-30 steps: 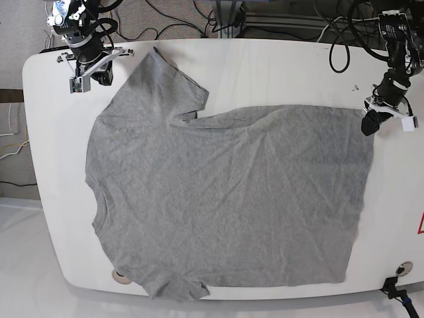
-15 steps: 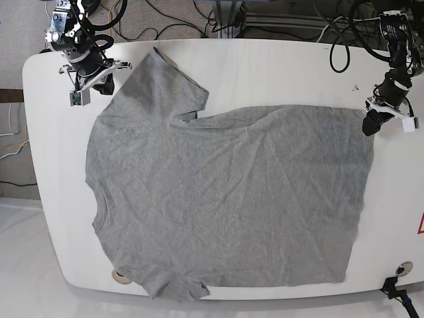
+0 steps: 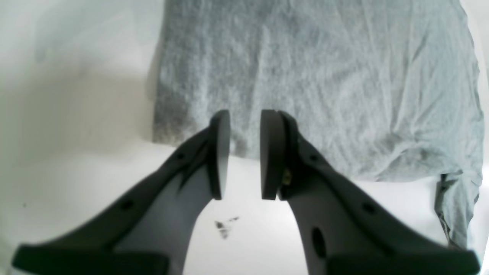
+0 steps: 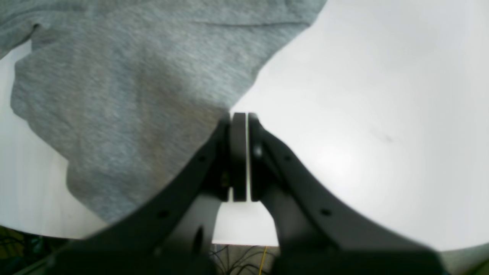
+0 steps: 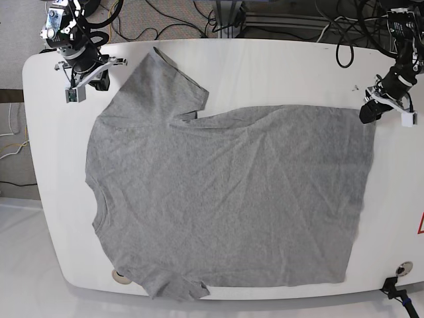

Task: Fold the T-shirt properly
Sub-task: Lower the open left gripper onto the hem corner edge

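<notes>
The grey T-shirt (image 5: 225, 199) lies spread flat on the white table (image 5: 278, 73), collar to the left and hem to the right. In the left wrist view my left gripper (image 3: 245, 116) is open by a narrow gap and hovers over the far side edge of the shirt (image 3: 305, 76), holding nothing. The base view shows it (image 5: 368, 112) beside the far hem corner. My right gripper (image 4: 239, 114) is shut, its tips lining up with the sleeve edge of the shirt (image 4: 133, 95), with no cloth visibly pinched. In the base view it (image 5: 85, 79) sits left of the far sleeve, apart from it.
Cables (image 5: 199, 20) run behind the far table edge. Round fittings sit at the near corners (image 5: 120, 277) (image 5: 403, 268). A red triangle sticker (image 5: 419, 225) is at the right edge. A small dark mark (image 3: 223, 225) is on the table near my left gripper.
My right arm has stayed near the far-left corner, beside the sleeve. My left gripper has shifted slightly toward the far edge. The shirt has not moved.
</notes>
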Robot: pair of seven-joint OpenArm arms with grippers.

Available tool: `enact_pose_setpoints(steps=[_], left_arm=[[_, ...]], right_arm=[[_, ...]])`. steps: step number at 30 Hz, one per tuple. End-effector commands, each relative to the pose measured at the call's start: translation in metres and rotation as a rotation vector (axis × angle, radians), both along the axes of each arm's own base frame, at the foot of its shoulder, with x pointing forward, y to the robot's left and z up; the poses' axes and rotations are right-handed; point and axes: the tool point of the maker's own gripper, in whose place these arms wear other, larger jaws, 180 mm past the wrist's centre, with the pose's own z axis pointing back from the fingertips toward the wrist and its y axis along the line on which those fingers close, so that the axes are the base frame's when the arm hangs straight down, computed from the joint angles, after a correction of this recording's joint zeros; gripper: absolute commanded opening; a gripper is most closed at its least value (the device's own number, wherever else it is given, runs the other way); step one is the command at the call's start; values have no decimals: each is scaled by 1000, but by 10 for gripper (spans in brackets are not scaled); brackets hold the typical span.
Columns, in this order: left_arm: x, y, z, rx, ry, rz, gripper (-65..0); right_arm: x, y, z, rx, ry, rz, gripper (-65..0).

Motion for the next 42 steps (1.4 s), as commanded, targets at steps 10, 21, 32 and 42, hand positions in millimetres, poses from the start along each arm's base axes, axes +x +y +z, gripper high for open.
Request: enact_pose_setpoints(steps=[10, 21, 32, 42], left_arm=[[27, 9, 16, -19, -63, -10, -475], [24, 12, 17, -4, -62, -21, -476], [24, 11, 21, 4, -77, -43, -472], [28, 3, 34, 24, -107, -92, -471]], right_arm=[[2, -1, 8, -1, -29, 5, -650], [0, 8, 5, -6, -26, 31, -650], [-4, 13, 3, 4, -23, 43, -650], [-6, 17, 4, 21, -27, 44, -650]])
